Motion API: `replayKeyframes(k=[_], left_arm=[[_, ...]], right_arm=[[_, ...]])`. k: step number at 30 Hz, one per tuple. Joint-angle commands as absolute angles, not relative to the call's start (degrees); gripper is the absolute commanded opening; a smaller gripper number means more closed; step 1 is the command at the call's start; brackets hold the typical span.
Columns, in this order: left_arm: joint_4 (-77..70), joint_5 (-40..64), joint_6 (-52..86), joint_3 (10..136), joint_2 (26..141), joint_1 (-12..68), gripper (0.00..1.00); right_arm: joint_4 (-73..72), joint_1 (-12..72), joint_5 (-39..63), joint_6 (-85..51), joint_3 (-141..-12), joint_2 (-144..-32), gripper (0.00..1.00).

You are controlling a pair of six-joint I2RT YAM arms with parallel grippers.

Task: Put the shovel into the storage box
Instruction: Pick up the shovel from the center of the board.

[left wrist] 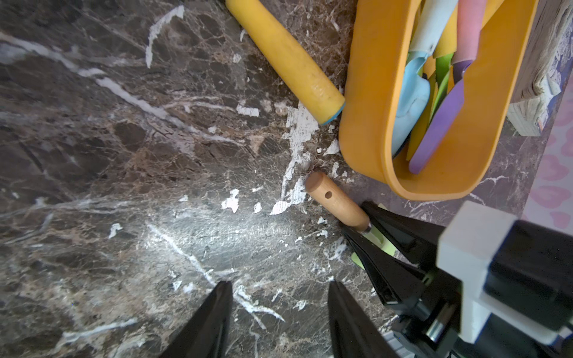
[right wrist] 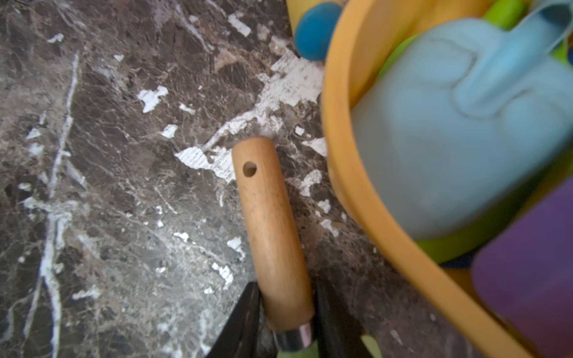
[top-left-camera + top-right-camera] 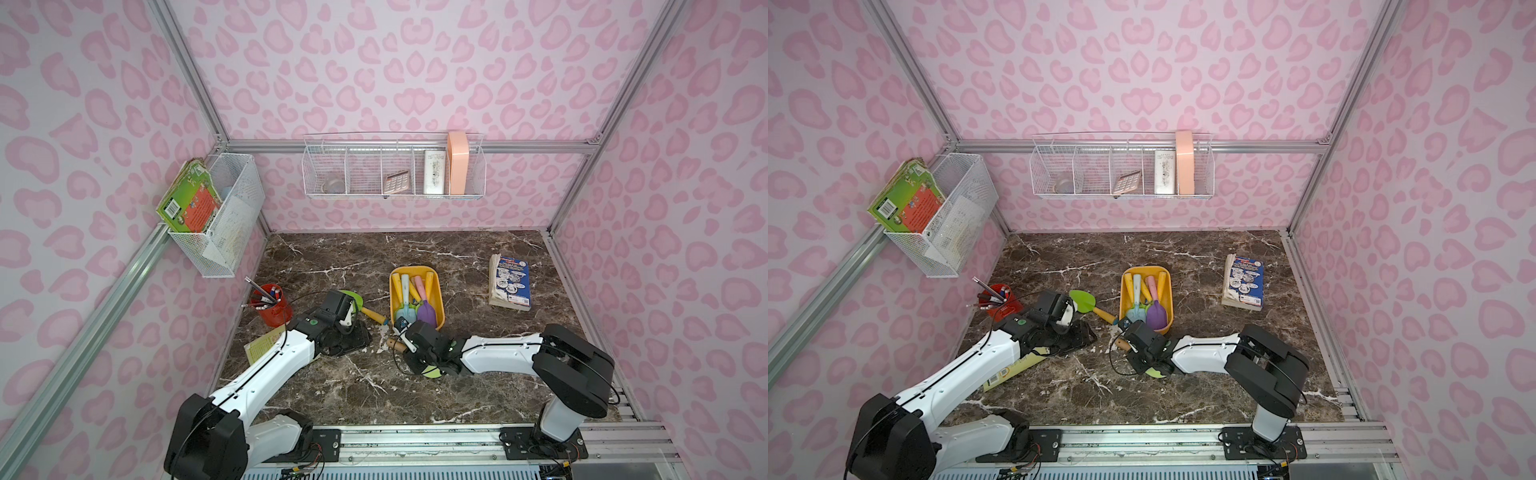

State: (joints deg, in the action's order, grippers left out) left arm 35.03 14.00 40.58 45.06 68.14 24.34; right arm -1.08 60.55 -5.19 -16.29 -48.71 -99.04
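Marble tabletop (image 3: 457, 257): right gripper (image 2: 285, 289) jaws pinch the shovel (image 2: 269, 217) by its wooden handle just beside the storage box (image 2: 341, 186), probably to lift it in; left gripper (image 1: 279, 297) hangs part-open, empty.

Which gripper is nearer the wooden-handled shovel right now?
Right. The right gripper is closed on the handle of the wooden-handled shovel, beside the storage box. The left gripper is open and apart from it, with bare tabletop between.
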Motion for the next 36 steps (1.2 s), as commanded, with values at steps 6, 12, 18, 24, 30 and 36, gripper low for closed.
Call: replayKeyframes(k=[6,12,18,24,30,36], left_arm=[[35.5,13.54,40.96,45.43,68.12,24.26,0.55],[35.68,13.48,40.87,45.68,68.12,24.31,0.55],[36.73,12.2,41.25,46.31,67.35,24.15,0.57],[39.09,10.13,41.79,47.74,63.67,23.05,0.57],[41.8,8.21,41.31,49.6,59.78,23.03,0.57],[41.36,9.16,41.13,50.18,60.41,23.05,0.57]], right_arm=[[2.26,61.86,-5.32,-15.5,-50.63,-99.4,0.15],[3.16,62.71,-5.42,-15.11,-52.01,-99.32,0.08],[3.5,62.84,-4.62,-15.02,-52.99,-97.71,0.05],[4.13,62.45,-2.12,-15.86,-54.49,-94.71,0.05],[5.73,59.73,0.6,-19.37,-57.3,-90.96,0.05],[7.53,54.9,3.37,-22.93,-61.03,-89.72,0.05]])
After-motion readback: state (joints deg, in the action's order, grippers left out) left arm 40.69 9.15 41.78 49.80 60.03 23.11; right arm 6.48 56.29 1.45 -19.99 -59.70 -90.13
